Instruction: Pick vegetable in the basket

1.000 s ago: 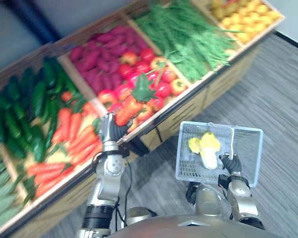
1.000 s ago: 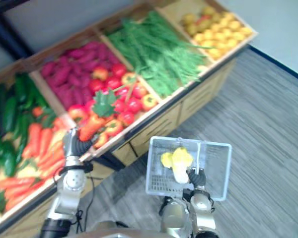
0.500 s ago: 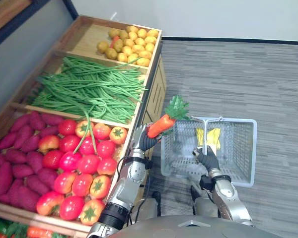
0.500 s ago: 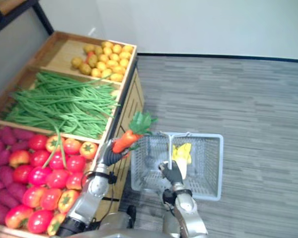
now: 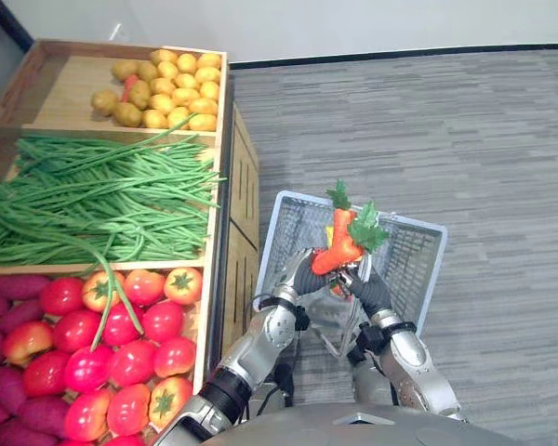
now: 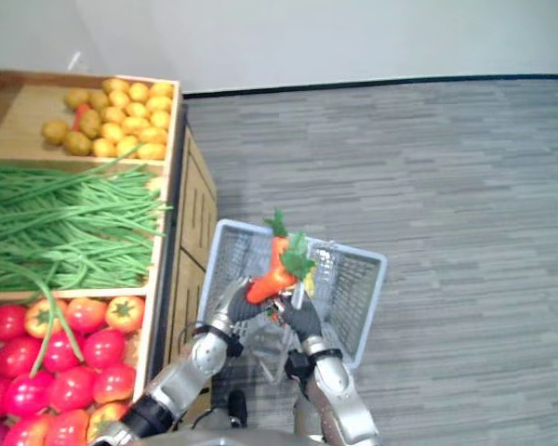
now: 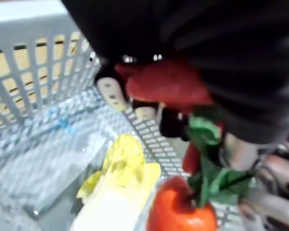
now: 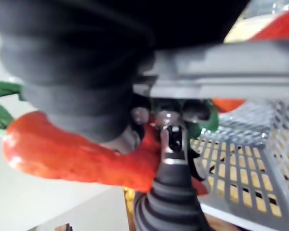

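Item: two carrots; held in the left hand [image 5: 306, 276], whose fingers are curled round the lower ends of the roots; position: above the open basket [image 5: 418, 271], not yet inside it; the right hand [image 5: 372, 292] sits just beneath the carrots, over the basket's middle; you cannot tell whether it is gripping anything.

Hazards, as judged: the carrots hang very close to the right hand, so a release here may land them on that hand and tip them over the rim to the floor; your hold is on one end only, so the leafy ends may swing and snag the basket's wall; the basket already holds a yellow-white vegetable [image 7: 120, 175], so a hard drop could knock it about; release low and clear of the right hand.

Description: two orange-red roots, one crossing the other, glossy, probably firm moulded plastic; flat green leaves at the top, pointing up and away from you; likely light to carry.
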